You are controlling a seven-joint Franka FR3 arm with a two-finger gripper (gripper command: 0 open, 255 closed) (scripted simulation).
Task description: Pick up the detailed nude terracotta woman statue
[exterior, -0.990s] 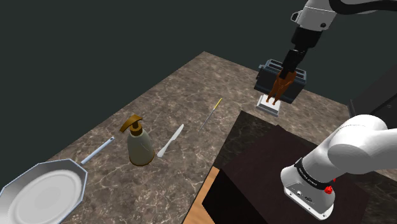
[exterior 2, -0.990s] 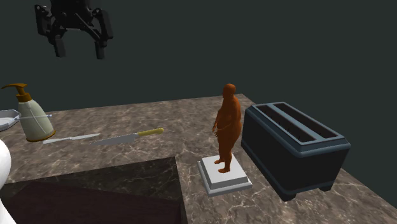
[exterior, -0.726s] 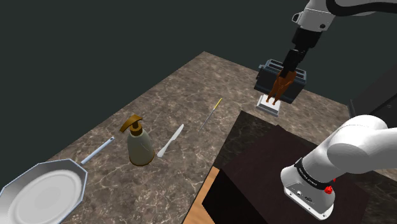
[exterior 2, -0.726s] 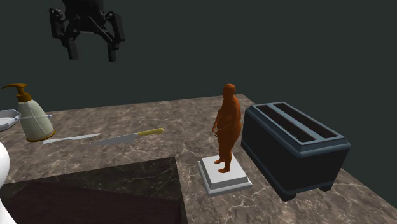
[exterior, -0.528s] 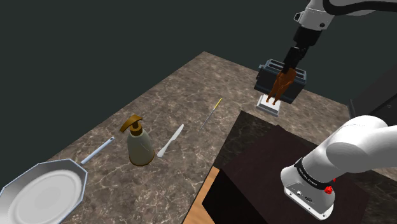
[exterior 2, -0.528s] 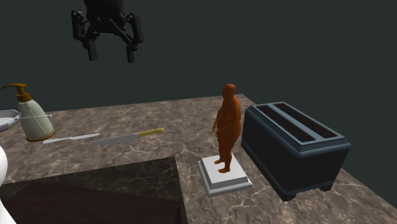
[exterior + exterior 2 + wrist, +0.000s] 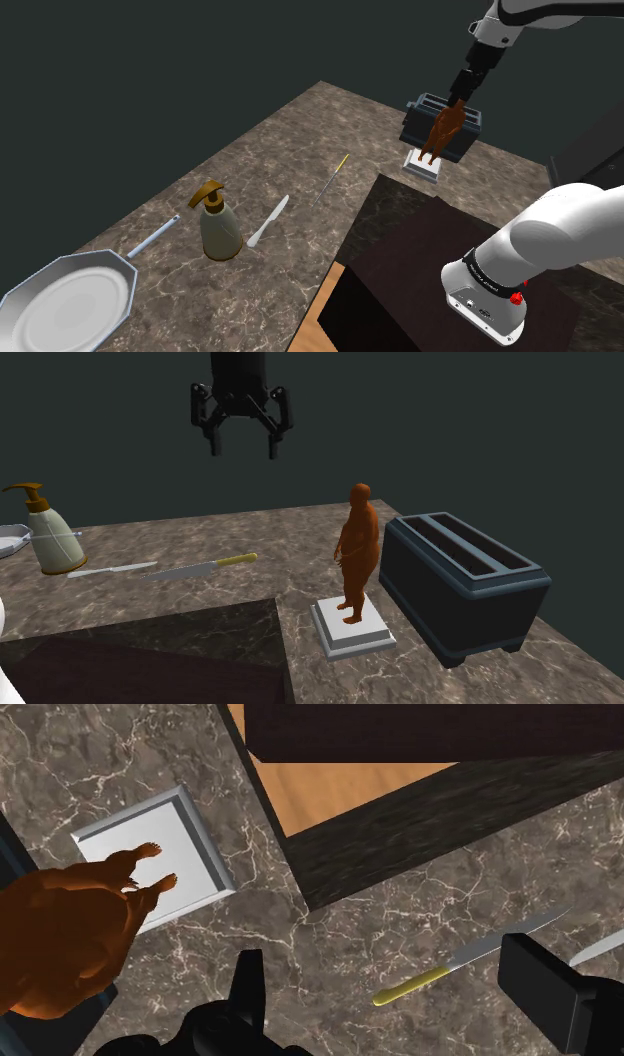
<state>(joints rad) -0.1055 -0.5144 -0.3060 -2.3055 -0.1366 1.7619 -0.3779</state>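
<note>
The terracotta-coloured woman statue (image 7: 358,550) stands upright on a white square plinth (image 7: 352,628) on the marble counter, beside a dark toaster (image 7: 462,588). The shoulder view has the statue (image 7: 445,125) at the far end of the counter, in front of the toaster. My black gripper (image 7: 243,450) hangs open high above the counter, up and to the second exterior view's left of the statue's head, holding nothing. In the wrist view the statue (image 7: 70,936) lies off to the side of my gripper (image 7: 395,986), outside the spread fingers.
A yellow-handled knife (image 7: 200,566) and a white knife (image 7: 110,568) lie on the counter. A soap dispenser (image 7: 218,226) and a white plate (image 7: 65,300) sit toward the shoulder view's lower left. The dark stand box (image 7: 440,270) fills the near side.
My gripper has travelled toward the second exterior view's right, closer to the statue, staying high and open. The statue has not moved.
</note>
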